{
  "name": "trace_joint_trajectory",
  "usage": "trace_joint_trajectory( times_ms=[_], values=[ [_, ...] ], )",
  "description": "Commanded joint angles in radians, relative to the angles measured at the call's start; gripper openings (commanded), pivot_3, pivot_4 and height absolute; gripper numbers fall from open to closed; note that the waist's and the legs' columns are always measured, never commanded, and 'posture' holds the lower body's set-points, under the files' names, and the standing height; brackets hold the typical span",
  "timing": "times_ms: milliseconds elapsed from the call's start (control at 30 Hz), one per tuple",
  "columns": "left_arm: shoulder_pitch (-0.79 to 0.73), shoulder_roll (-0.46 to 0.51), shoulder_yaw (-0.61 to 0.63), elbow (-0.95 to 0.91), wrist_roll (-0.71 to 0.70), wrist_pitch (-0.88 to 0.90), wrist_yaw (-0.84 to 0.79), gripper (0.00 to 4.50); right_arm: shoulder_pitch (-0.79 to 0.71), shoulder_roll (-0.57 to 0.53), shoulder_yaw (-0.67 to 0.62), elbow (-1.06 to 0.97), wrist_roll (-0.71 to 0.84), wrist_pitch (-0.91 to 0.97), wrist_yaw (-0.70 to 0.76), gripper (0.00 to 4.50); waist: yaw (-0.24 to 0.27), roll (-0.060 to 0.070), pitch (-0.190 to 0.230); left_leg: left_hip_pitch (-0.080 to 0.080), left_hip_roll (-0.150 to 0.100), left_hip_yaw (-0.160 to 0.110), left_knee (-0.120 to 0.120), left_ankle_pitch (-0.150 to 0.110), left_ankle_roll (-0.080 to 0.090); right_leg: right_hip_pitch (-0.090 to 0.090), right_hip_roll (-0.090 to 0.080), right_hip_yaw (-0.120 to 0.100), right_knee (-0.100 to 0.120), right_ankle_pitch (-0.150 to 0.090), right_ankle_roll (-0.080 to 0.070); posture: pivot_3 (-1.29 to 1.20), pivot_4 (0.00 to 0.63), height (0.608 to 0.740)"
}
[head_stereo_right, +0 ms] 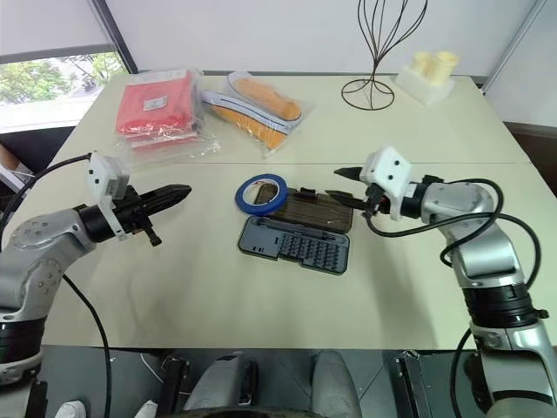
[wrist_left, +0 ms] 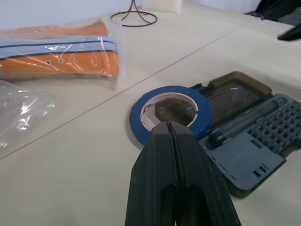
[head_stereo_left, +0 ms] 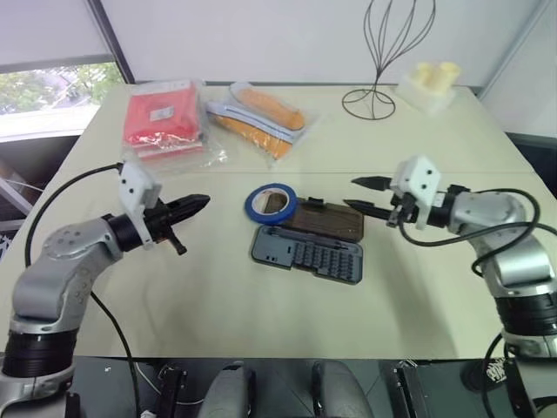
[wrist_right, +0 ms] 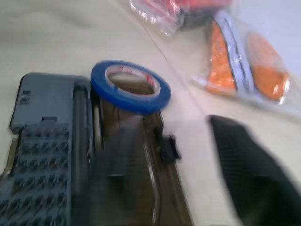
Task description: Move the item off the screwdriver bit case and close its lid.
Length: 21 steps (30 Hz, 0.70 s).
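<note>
The item, a blue tape roll [head_stereo_left: 271, 203] with a white core, lies flat, partly on the left end of the lid [head_stereo_left: 324, 223], which is swung open and lies flat on the table behind the screwdriver bit case [head_stereo_left: 306, 254]. The dark grey case shows rows of bits. To the left of the tape, my left gripper [head_stereo_left: 198, 205] is shut and empty, pointing at the roll from a short way off; its closed fingers [wrist_left: 171, 155] aim at the tape [wrist_left: 170, 110]. My right gripper [head_stereo_left: 355, 193] hovers open just right of the lid, nothing between its fingers.
At the back of the table lie a red plastic-wrapped packet [head_stereo_left: 161, 117] and a wrapped orange shoe packet [head_stereo_left: 261, 113]. A black wire stand [head_stereo_left: 379, 87] and a pale yellow object [head_stereo_left: 431, 80] stand at the back right. A seam crosses the table behind the case.
</note>
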Motion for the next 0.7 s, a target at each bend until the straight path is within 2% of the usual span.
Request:
trace_joint_trajectory(
  times_ms=[33,367,533,700],
  values=[
    [-0.005,-0.004,0.004,-0.008,0.015,-0.024,0.009,0.00,-0.059,0.040,0.038,0.005,-0.059,-0.074,-0.037,4.47,0.001,0.000,0.000,0.000,0.000,0.000,0.000,0.001,-0.001,0.000,0.000,0.000,0.000,0.000,0.000,0.00,0.150,0.740],
    [0.002,-0.026,0.013,0.004,0.046,-0.055,0.046,0.00,-0.194,0.112,0.244,0.262,-0.435,-0.588,-0.187,4.47,0.000,0.000,0.000,-0.002,-0.001,0.001,0.000,0.003,-0.006,-0.002,0.000,0.000,0.000,0.000,0.000,0.00,0.150,0.740],
    [0.021,-0.029,0.020,-0.007,0.051,-0.062,0.060,0.00,-0.240,0.114,0.304,0.412,-0.582,-0.756,-0.278,4.47,-0.002,0.000,0.000,-0.002,-0.001,0.001,0.000,0.004,-0.007,-0.002,0.000,0.000,0.000,0.000,0.000,0.00,0.150,0.740],
    [0.041,-0.030,0.025,-0.025,0.049,-0.063,0.075,0.00,-0.291,0.127,0.334,0.551,-0.676,-0.836,-0.365,4.47,-0.005,0.000,0.000,-0.002,-0.001,0.001,0.000,0.004,-0.007,-0.003,0.000,0.000,0.001,0.000,0.000,0.00,0.150,0.740]
  ],
)
